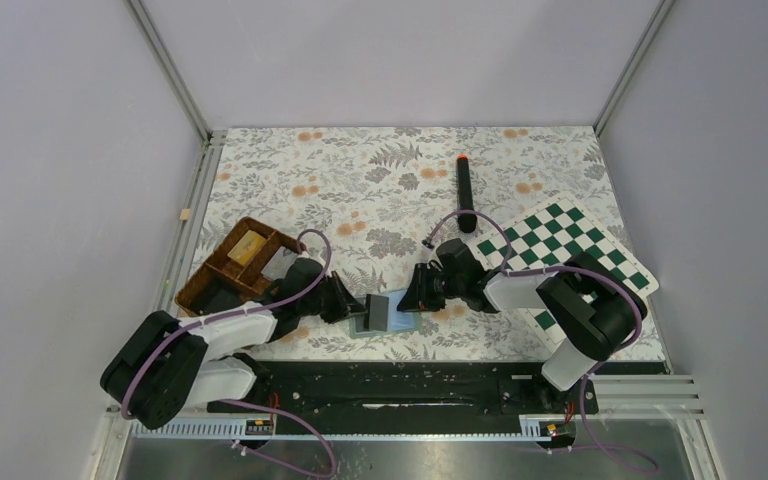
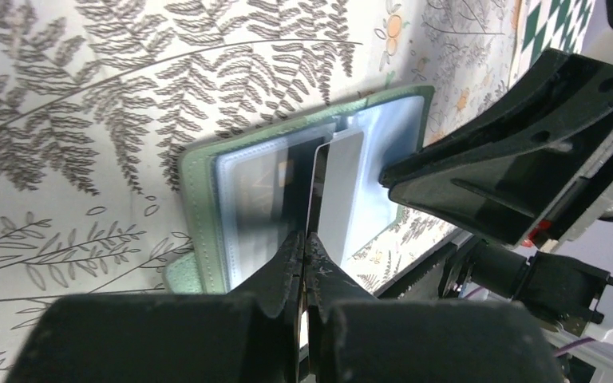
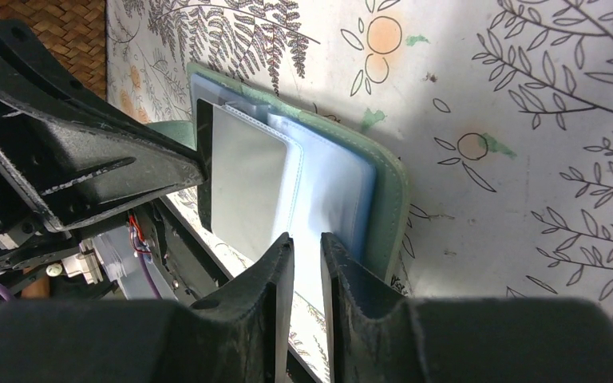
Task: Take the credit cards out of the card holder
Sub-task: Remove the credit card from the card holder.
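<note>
Left gripper [image 2: 305, 243] is shown shut on a credit card [image 2: 338, 191] by its wrist view and the top view, while the card holder [image 3: 389, 199] is clamped in the narrow gap of the right gripper [image 3: 307, 249].

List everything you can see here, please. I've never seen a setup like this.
floral cloth: one, white with grey and orange print, covers the table
wicker tray: one, brown, far left
block: one, yellowish-tan, inside the tray
chessboard: one, green and white, right side
stick: one, black with an orange tip, centre back
card holder: one, sage green, open, between the grippers
credit card: one visible, black, partly out of a clear sleeve
left gripper: black, shut on the black card
right gripper: black, pinching the holder's pale blue panel
</note>
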Motion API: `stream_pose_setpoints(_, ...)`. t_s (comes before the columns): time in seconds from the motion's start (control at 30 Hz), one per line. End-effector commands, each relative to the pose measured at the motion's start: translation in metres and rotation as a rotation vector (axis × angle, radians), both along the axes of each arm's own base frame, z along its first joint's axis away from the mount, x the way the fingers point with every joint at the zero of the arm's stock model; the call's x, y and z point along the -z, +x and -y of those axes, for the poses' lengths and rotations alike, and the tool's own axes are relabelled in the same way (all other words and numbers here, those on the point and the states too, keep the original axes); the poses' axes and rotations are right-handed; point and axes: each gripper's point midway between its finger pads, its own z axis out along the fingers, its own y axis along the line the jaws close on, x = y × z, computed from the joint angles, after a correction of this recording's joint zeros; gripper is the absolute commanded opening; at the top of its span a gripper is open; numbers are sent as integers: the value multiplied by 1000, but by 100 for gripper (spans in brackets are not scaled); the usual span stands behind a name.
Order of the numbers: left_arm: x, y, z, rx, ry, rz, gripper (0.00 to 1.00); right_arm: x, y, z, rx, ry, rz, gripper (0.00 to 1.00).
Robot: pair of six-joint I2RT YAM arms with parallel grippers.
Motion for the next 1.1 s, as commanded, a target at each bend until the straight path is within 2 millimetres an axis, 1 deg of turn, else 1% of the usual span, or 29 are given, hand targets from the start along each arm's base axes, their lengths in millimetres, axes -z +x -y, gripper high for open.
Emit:
stream_pose_setpoints(0.0,5,6,-10,-68,28,-1,0,22,-2,19,39,-99,-16,27)
stream_pose_setpoints(0.1,4,6,-12,-76,21,11,0,22,-2,20,39,-103,-11,27)
stream_pose_setpoints(0.23,-5,4,-7,-49,-23,31,0,21,-3,19,38,-93,-8,27)
stream_pose_setpoints(0.4,-14,1,-6,-36,-60,54,0,18,-2,20,37,-88,2,27)
stream_pose_setpoints(0.6,-26,-3,9,44,-151,84,0,12,-1,17,34,-65,17,27)
stream_pose_setpoints(0.67,-23,-4,11,56,-151,71,0,10,0,16,33,-62,21,27)
stream_pose_setpoints(0.77,-17,-3,7,52,-110,65,12,9,-2,15,25,-52,21,28)
stream_pose_setpoints(0.8,-15,-2,5,44,-93,67,15,6,-2,14,19,-39,25,28)
stream_pose_setpoints(0.87,-12,0,1,35,-61,68,17,-1,-3,10,10,-4,34,32)
stream_pose_setpoints(0.93,-11,1,-1,32,-38,68,19,-15,-3,4,1,45,54,38)
stream_pose_setpoints(1.0,-11,2,-2,32,-29,75,20,-22,-2,1,6,72,59,43)
stream_pose_setpoints(1.07,-10,2,-3,35,-19,73,21,-27,-1,-2,7,91,57,45)
